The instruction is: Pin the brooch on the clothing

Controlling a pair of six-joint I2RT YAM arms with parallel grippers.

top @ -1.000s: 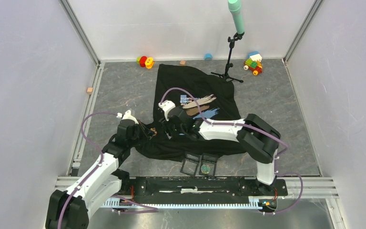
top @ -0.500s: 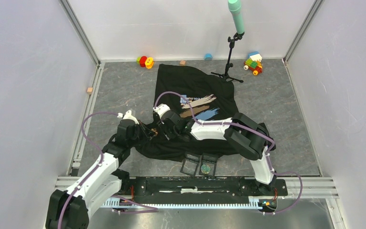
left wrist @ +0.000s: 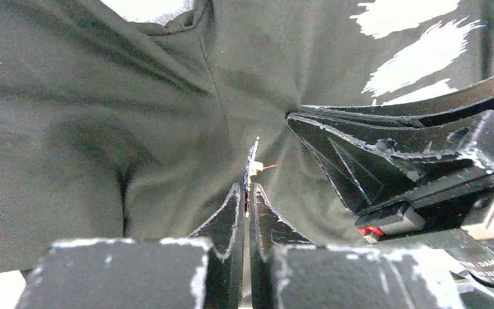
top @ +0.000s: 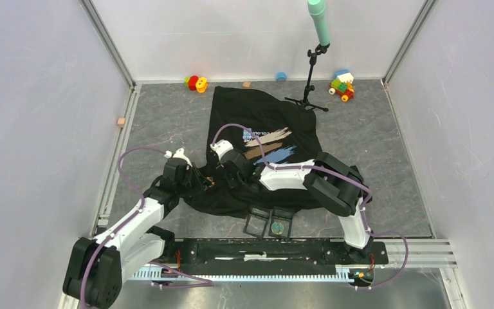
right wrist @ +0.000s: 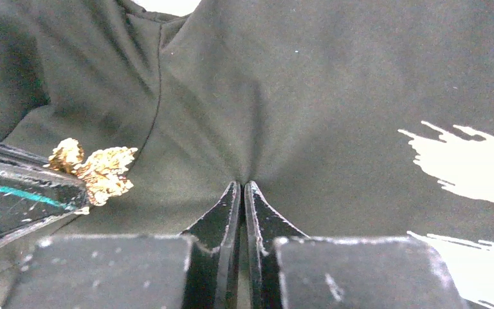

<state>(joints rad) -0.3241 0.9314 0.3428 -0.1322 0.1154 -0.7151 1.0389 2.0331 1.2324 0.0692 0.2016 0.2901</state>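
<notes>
The clothing (top: 264,116), a black T-shirt with blue and tan print, lies spread on the grey table. My left gripper (left wrist: 247,187) is shut on the brooch (left wrist: 252,161), seen edge-on here with its thin pin sticking out to the right. From the right wrist the brooch (right wrist: 93,168) looks gold and flaky, just above the shirt's lower left part. My right gripper (right wrist: 242,185) is shut on a small pucker of the clothing (right wrist: 328,96), close to the right of the brooch. In the top view the two grippers meet near the brooch (top: 210,181).
An open black box (top: 269,224) with a round disc lies at the shirt's near edge. A microphone stand (top: 309,84) rises at the shirt's far corner. Toys (top: 196,82) (top: 342,85), a blue cap (top: 281,76) and a wooden block (top: 121,121) sit near the walls.
My right gripper came down and closed on the shirt fabric. The left arm edged slightly right, still holding the brooch.
</notes>
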